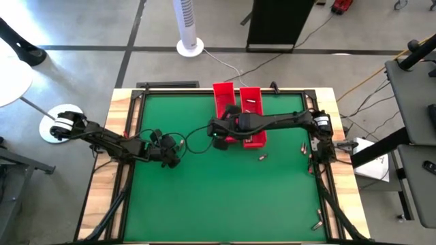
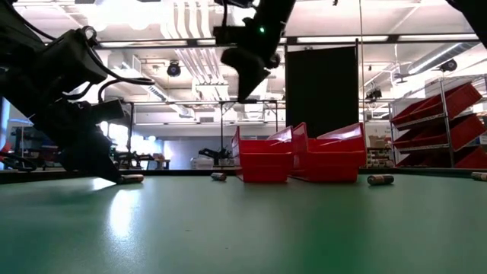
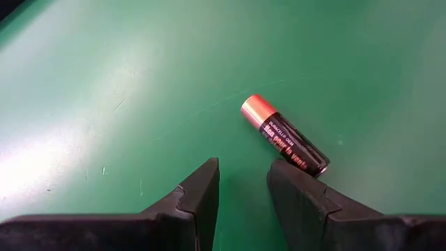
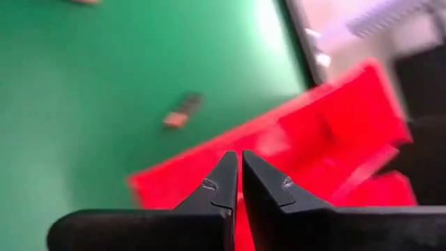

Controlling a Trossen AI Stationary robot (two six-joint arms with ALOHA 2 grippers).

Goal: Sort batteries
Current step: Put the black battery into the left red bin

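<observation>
High view: right gripper [image 1: 216, 134], jaws closed empty, hangs over red trays' [image 1: 223, 95] edge; left gripper [image 1: 174, 154], jaws narrowly parted, on open mat.

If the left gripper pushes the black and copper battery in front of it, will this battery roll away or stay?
The battery is a smooth cylinder lying on its side on the flat green table, so it would probably roll if nudged sideways. It looks rigid. The left gripper has open fingers beside it, one fingertip close to its end, so closing off-centre may skid it away.
</observation>
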